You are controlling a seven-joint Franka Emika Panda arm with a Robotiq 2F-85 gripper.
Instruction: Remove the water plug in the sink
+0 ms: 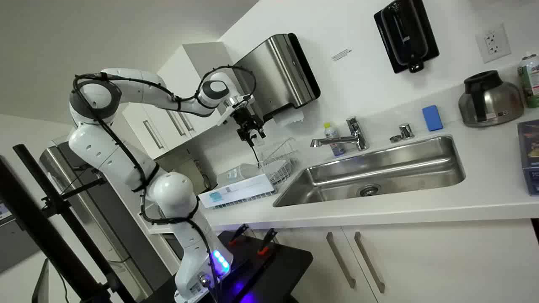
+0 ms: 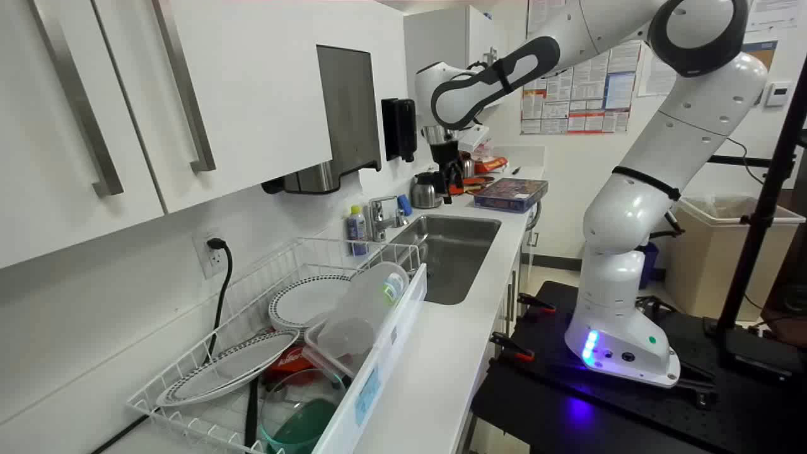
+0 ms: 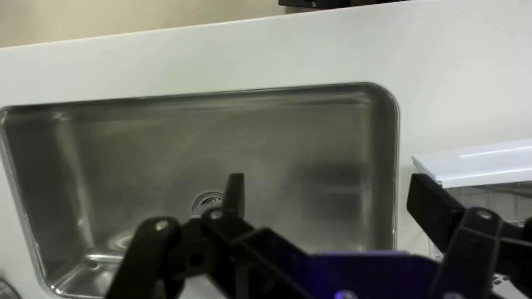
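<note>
The sink (image 1: 404,168) is a wide stainless-steel basin in the white counter; it also shows in an exterior view (image 2: 466,252) and in the wrist view (image 3: 266,137). The round drain with its plug (image 1: 369,190) sits in the basin floor. In the wrist view the drain (image 3: 205,200) is partly hidden behind one finger, and I cannot make out how the plug sits in it. My gripper (image 3: 326,178) is open and empty, its fingers wide apart, high above the counter and pointing down. It also shows in both exterior views (image 1: 252,134) (image 2: 449,189), well apart from the drain.
A chrome faucet (image 1: 358,136) and a yellow-capped bottle (image 2: 357,230) stand behind the sink. A white dish rack (image 2: 391,340) with plates and containers stands beside it. A steel towel dispenser (image 1: 273,71) hangs near the arm. A blue sponge (image 1: 432,118) and carafe (image 1: 490,103) stand beyond.
</note>
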